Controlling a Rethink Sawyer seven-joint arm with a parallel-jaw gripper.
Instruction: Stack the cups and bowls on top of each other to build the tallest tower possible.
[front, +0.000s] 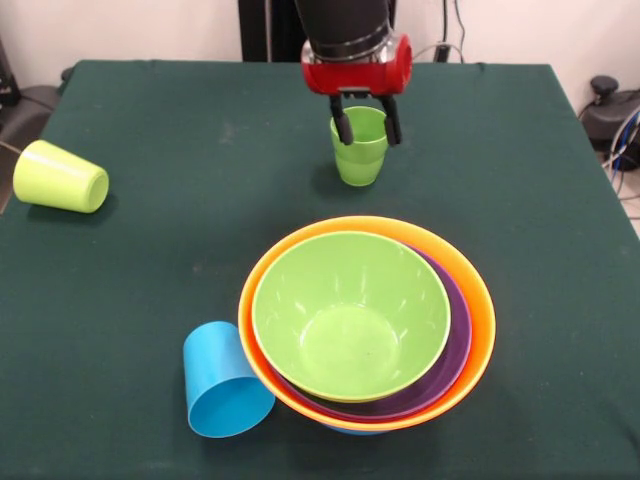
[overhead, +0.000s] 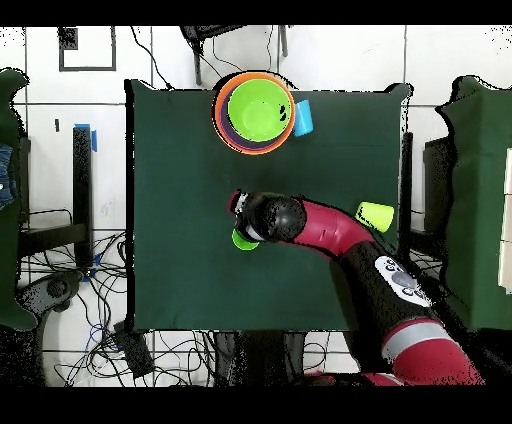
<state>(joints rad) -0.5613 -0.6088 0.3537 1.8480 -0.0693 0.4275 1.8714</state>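
My gripper (front: 368, 125) hangs at the far middle of the table, open, with its fingers either side of the rim of the ridged green cup (front: 360, 158), which stands upright on the cloth. In the overhead view that cup (overhead: 243, 240) peeks out from under the arm. The tower stands near the front: a green bowl (front: 350, 320) nested in a purple bowl (front: 455, 345) inside a big orange bowl (front: 482, 300), with a sliver of blue bowl (front: 355, 430) under it. The sky blue cup (front: 225, 385) lies on its side against the tower's left. The yellow-green cup (front: 60, 178) lies on its side at the left edge.
The table has a dark green cloth (front: 150, 270). In the overhead view the stack (overhead: 255, 110) sits at the table's top edge, the blue cup (overhead: 302, 118) beside it and the yellow-green cup (overhead: 375, 214) by the right edge. Cables lie on the floor around.
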